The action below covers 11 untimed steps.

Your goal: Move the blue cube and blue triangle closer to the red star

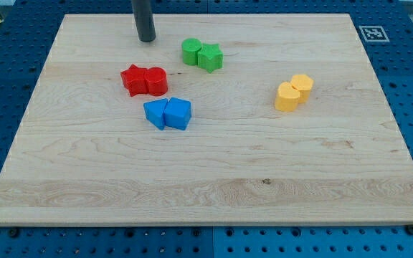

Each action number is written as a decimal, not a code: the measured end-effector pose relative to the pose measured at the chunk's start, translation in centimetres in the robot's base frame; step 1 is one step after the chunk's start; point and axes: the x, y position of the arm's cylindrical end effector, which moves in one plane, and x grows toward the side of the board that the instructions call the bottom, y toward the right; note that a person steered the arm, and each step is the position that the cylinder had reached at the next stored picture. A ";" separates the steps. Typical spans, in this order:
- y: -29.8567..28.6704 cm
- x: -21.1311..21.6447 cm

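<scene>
The red star (133,79) lies at the board's upper left, touching a second red block (155,81) on its right. Just below them sit two blue blocks side by side and touching: the blue triangle (155,113) on the left and the blue cube (178,113) on the right. A small gap separates the blue pair from the red pair. My tip (146,39) rests on the board near the view's top, above the red blocks and left of the green ones, touching no block.
Two green blocks (201,54) sit together right of my tip. Two yellow blocks (293,92) sit together at the view's right. The wooden board (214,179) lies on a blue perforated table. A marker tag (372,33) is at the top right corner.
</scene>
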 end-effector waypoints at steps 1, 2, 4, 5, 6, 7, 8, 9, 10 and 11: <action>0.0 0.4; 0.6 5.7; 8.8 8.7; 11.9 13.7; 12.8 17.7; 12.2 20.0; 12.0 20.5; 12.0 20.5; 11.2 20.5; 9.7 20.5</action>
